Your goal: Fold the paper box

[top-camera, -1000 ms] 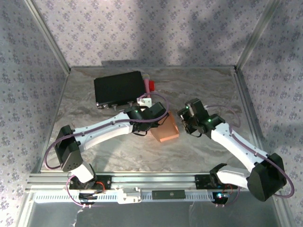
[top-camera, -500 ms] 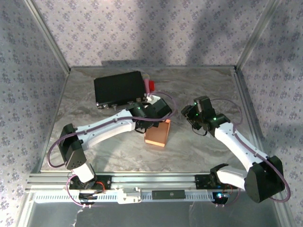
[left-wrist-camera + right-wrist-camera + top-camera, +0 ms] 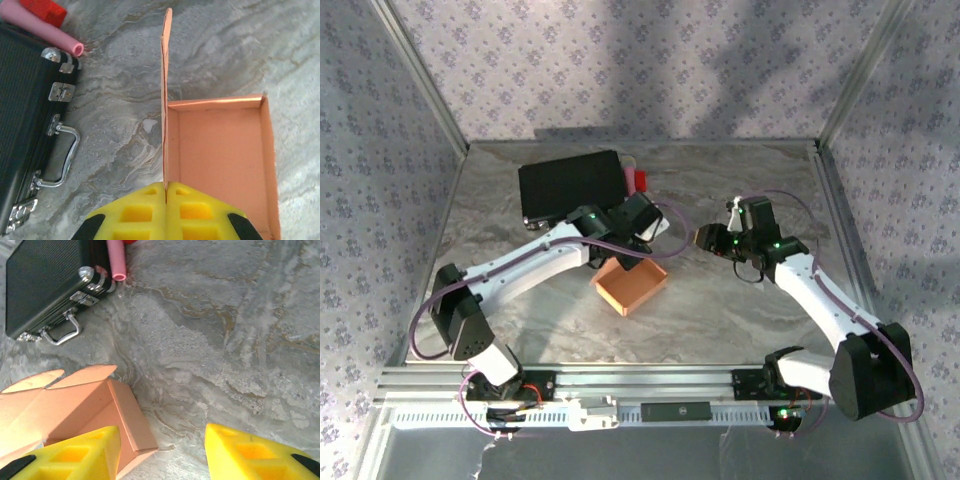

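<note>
Paper box [image 3: 631, 286] sits open side up near the middle of the marble table [image 3: 750, 320]. It is a shallow orange-tan tray, and inside there is just its own bare cardboard floor.

Left gripper [image 3: 618, 252] is at the box's far-left wall, and the left wrist camera makes it plain. The left gripper [image 3: 166, 200] has its yellow pads [image 3: 137, 212] pressed flat together on that thin wall, clamped tight with the cardboard between them. The box [image 3: 220, 155] spreads away to the right of the pinch, and a tall flap rises from the gripped wall, standing upright and edge-on to the lens. The overhead camera does not show that pinch, because the wrist covers it.

Right gripper [image 3: 706, 238] hangs off to the box's right, apart from it. From the right wrist camera, the right gripper [image 3: 160, 455] has its 2 fingers spread well apart and gripping nothing. The box [image 3: 85, 405] lies low left, with 2 flaps fanned out on its far side.

Further back, the black case [image 3: 570, 185] lies flat and shut, its metal latches and handle [image 3: 62, 155] facing the box. Beyond its right end a pink tube [image 3: 45, 35] lies against it, with a red block [image 3: 640, 180] just behind.
</note>
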Tool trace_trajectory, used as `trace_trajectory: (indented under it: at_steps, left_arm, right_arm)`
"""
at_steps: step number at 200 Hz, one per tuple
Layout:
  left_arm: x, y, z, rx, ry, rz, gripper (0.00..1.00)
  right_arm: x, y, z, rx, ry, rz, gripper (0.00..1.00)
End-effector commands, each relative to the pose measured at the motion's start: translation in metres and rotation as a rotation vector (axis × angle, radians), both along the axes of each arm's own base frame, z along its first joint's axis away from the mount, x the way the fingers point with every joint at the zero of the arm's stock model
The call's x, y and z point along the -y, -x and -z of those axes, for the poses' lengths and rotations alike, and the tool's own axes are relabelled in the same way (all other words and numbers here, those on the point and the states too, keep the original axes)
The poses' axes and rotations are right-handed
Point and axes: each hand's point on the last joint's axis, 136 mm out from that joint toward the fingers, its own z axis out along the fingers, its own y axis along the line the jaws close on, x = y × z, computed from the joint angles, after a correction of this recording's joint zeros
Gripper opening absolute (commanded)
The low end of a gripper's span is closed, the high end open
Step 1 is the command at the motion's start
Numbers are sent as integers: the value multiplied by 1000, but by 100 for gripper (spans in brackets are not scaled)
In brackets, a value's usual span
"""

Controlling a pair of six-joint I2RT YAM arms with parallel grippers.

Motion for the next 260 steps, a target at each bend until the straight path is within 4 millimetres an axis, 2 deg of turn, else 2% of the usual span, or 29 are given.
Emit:
trace_trajectory:
  at_steps: [1, 35, 76, 102, 163, 201, 224, 260]
  left_arm:
    - [6, 18, -8, -39, 22, 222, 0]
    - [10, 25, -17, -34, 50, 329, 0]
    - [12, 35, -15, -38, 67, 471, 0]
    - [8, 27, -10, -34, 73, 467, 0]
    - [12, 33, -1, -82, 90, 467, 0]
    - [12, 34, -12, -15, 111, 451, 21]
    - [12, 35, -22, 8, 142, 444, 23]
    - [10, 30, -24, 34, 139, 413, 29]
  right_arm:
    - [-13, 1, -21, 105, 26, -153, 49]
    - [-20, 5, -22, 124, 51, -219, 50]
    - [-26, 11, -28, 201, 108, -278, 51]
    - [-29, 15, -30, 231, 131, -306, 53]
    - [-41, 23, -25, 225, 229, -395, 53]
    - [-54, 33, -28, 268, 284, -486, 54]
    - [-61, 39, -30, 283, 284, -540, 56]
    - [-66, 46, -24, 293, 325, -596, 56]
